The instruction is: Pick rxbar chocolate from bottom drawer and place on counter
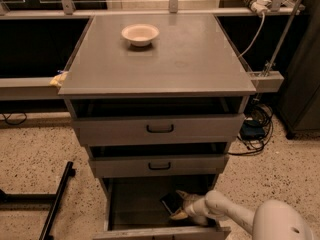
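Observation:
The bottom drawer (pixel 125 204) of the grey cabinet is pulled open. Inside it lies the rxbar chocolate (pixel 169 202), a small dark flat bar tilted near the drawer's middle right. My gripper (pixel 178 205) reaches into the drawer from the right on its white arm. Its two pale fingers are spread, one above and one below the bar's right end. The counter (pixel 165 59) is the cabinet's flat grey top, well above the gripper.
A white bowl (pixel 140 34) stands at the back left of the counter. The two upper drawers (pixel 160 129) are slightly pulled out above the gripper. A black bar (pixel 55 204) lies on the speckled floor at left. Cables (pixel 255 129) hang at right.

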Controlling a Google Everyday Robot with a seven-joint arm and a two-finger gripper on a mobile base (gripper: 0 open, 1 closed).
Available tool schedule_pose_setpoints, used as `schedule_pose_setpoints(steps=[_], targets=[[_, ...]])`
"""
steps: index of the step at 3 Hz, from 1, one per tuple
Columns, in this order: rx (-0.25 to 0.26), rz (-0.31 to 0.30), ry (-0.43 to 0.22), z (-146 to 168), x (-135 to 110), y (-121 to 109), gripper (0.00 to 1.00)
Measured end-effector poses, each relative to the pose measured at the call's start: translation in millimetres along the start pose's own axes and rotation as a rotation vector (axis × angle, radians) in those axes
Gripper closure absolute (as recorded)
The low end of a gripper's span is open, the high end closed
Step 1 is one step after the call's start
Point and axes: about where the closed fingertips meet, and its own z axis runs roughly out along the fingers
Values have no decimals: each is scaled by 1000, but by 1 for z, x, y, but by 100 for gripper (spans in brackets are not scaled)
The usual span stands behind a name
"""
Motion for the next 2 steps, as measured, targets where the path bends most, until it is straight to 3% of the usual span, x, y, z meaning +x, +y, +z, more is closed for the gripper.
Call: schedule_pose_setpoints(steps=[2], targets=[[7, 52, 11, 11, 14, 0, 29]])
